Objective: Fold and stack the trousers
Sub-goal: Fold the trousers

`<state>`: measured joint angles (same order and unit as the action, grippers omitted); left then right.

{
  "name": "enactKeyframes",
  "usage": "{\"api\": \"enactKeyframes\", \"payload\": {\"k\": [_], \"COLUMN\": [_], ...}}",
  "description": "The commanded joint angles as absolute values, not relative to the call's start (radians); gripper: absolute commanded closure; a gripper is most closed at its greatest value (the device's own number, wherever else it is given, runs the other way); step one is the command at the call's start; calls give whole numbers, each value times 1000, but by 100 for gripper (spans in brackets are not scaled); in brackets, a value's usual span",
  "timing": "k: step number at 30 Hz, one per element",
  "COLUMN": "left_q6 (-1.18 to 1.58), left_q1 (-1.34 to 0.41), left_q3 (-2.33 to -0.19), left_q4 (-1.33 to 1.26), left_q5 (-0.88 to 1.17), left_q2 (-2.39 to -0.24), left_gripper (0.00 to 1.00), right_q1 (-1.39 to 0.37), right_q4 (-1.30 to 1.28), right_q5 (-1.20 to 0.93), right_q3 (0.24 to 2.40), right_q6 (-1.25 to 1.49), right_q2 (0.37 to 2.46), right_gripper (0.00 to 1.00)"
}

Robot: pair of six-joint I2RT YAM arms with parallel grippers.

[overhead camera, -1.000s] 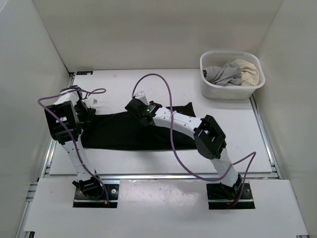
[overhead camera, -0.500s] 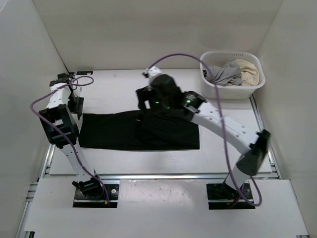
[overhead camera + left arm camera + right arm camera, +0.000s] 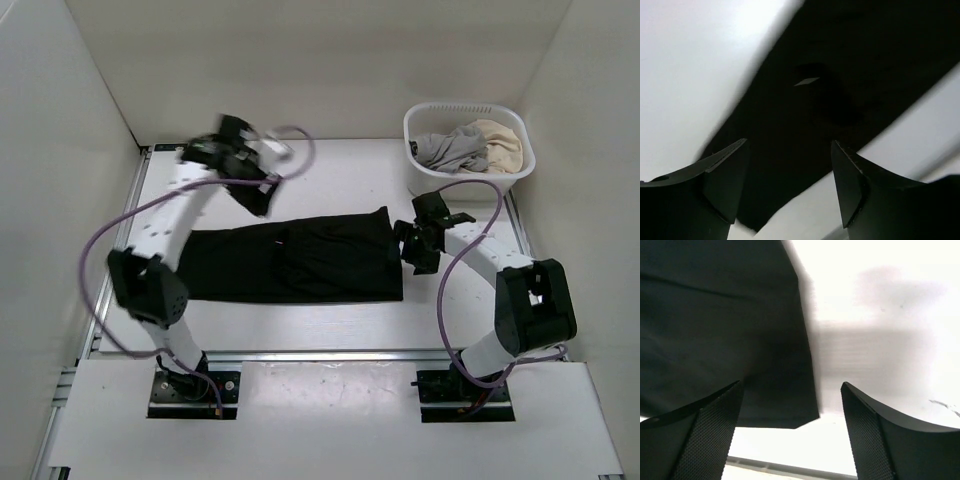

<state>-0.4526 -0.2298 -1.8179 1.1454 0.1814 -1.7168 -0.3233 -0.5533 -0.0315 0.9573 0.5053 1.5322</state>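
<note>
Lying flat across the middle of the white bench [image 3: 330, 175], the black trousers [image 3: 290, 262] form a long folded strip, with the left gripper [image 3: 258, 202] raised over its far edge and the right gripper [image 3: 413, 256] over its right end, both with fingers spread apart and holding nothing.

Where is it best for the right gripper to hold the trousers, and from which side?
Probably the near right corner of the trousers, coming from the right: the cloth lies flat, that edge is free on the table, and the open right gripper hovers beside it.
</note>
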Motion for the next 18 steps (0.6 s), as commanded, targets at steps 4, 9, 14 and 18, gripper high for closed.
{"api": "enactKeyframes", "payload": {"k": [4,9,14,18], "left_q6": [-359,-307,-298,-308], "left_q1": [-472,-486,-486,-486], "left_q3": [-1759,-1769,-1730,-1680], "left_q4": [1212,1161,1143,1134], "left_q5": [379,293,274,360], "left_q2": [-1986,-2068,-2085,-2042], "left_gripper": [19,19,29,81], "right_q1": [-275,-241,-241,-241], "right_q4": [-471,-402,-380,-390], "right_q5": [-176,-199,-199,-189], "right_q3": [954,826,802,802], "right_q6": [505,548,584,584], "right_q2": [1491,1463,1463,1463], "right_gripper": [15,15,15,15]}}
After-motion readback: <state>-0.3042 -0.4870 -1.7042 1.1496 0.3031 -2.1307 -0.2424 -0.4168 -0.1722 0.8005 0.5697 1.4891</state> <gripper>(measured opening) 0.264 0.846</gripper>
